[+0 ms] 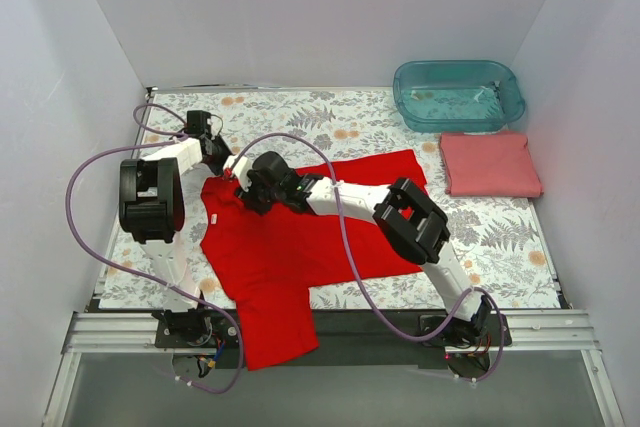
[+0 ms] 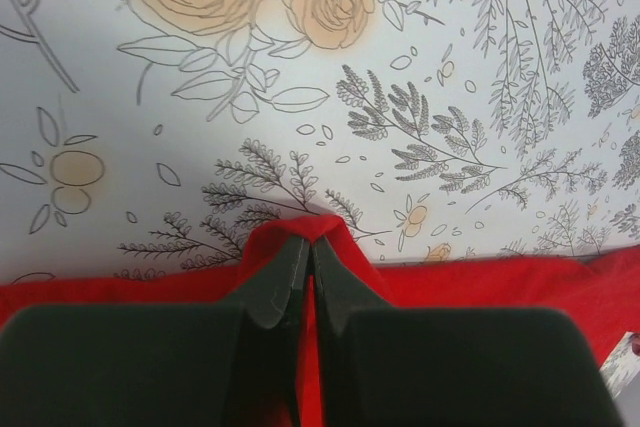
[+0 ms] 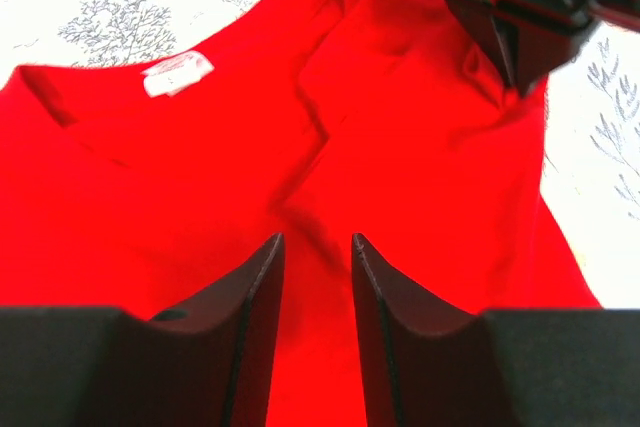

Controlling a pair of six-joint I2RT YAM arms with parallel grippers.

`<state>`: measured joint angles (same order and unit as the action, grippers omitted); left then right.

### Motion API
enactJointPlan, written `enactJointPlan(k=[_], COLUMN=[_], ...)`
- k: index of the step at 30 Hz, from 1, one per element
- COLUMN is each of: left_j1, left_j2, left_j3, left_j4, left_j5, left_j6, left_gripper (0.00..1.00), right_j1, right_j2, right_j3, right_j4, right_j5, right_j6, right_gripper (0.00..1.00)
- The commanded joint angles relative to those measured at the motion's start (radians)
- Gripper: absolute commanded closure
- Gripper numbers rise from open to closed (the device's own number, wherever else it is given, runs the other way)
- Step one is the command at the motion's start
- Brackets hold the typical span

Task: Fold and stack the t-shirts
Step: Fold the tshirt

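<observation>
Three white walls (image 1: 320,7) box the floral counter (image 1: 340,112); left hand (image 2: 308,245) pinches the red t-shirt (image 1: 290,247), right hand (image 3: 315,239) gapes over it

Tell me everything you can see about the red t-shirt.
The red t-shirt is bright, soft cloth. It lies spread but rumpled, with a flap folded over, on the floral table cover, and one end hangs over the near edge. A white label shows at the neck. The left gripper is shut on its edge, and the right gripper stands open over it.
</observation>
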<state>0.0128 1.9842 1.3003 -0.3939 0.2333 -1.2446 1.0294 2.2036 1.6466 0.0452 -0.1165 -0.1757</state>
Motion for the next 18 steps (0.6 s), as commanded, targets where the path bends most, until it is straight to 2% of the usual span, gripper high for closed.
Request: enactJointPlan(k=[1,3,11,16,18], left_j1=[-0.031,-0.031,-0.034,-0.036,-0.036], left_j2=[-0.015,-0.013,-0.013,-0.01,-0.01], left_j3=[-0.012,-0.013,-0.016,-0.019,-0.021], left_j4=[0.01,0.012,0.012,0.012,0.01], left_j5=[0.008,0.009,0.014,0.014,0.012], left_j6=[0.019,0.016,0.019,0.016,0.016], left_gripper=[1.0,1.0,1.0,1.0,1.0], right_j1=[0.014,0.021,0.032,0.037,0.037], right_j2=[0.045,0.059,0.114,0.139,0.14], right_j3=[0.077,0.088,0.122,0.131,0.134], right_j4=[0.036,0.036,0.035,0.036,0.038], right_j5=[-0.014,0.006,0.052,0.08,0.083], right_j6=[-0.019,-0.022,-0.036,-0.039,-0.038], right_gripper=[0.58,0.55,0.54,0.54,0.58])
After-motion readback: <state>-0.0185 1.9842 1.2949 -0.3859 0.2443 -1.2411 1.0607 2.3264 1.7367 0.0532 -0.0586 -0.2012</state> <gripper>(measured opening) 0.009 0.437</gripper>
